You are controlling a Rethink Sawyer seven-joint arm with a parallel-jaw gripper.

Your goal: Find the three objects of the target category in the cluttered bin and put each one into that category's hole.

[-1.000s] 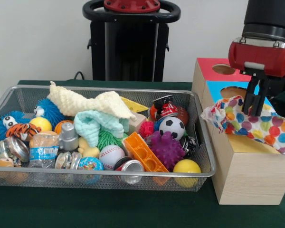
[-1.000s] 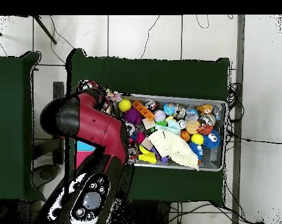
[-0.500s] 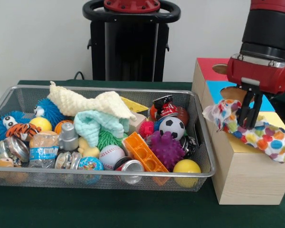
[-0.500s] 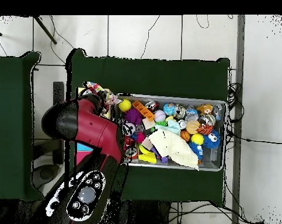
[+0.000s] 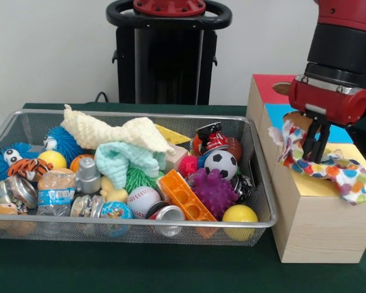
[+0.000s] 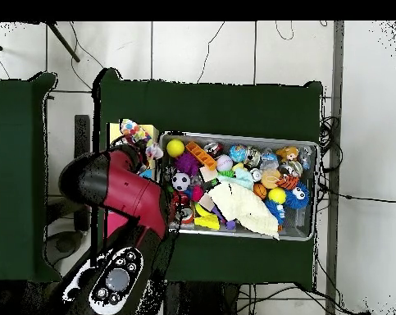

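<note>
A polka-dot cloth (image 5: 334,174) hangs from my gripper (image 5: 314,145), which is shut on its middle. The cloth's tail lies across the yellow part of the wooden box's (image 5: 317,226) top, and the gripper stands over the yellow part, near the blue part. In the overhead view the cloth (image 6: 140,134) shows at the box's yellow end (image 6: 114,133), while the arm hides the gripper. A cream knitted cloth (image 5: 119,131) and a mint cloth (image 5: 125,159) lie on top of the clutter in the wire bin (image 5: 171,225).
The bin (image 6: 312,193) holds several balls, spiky toys, cans, a bottle and an orange block (image 5: 184,196). A red section with a hole (image 5: 287,89) lies at the box's far end. The box stands close against the bin's right side.
The gripper has carried the polka-dot cloth down and a little leftward over the box top. The cloth's tail trailed after it.
</note>
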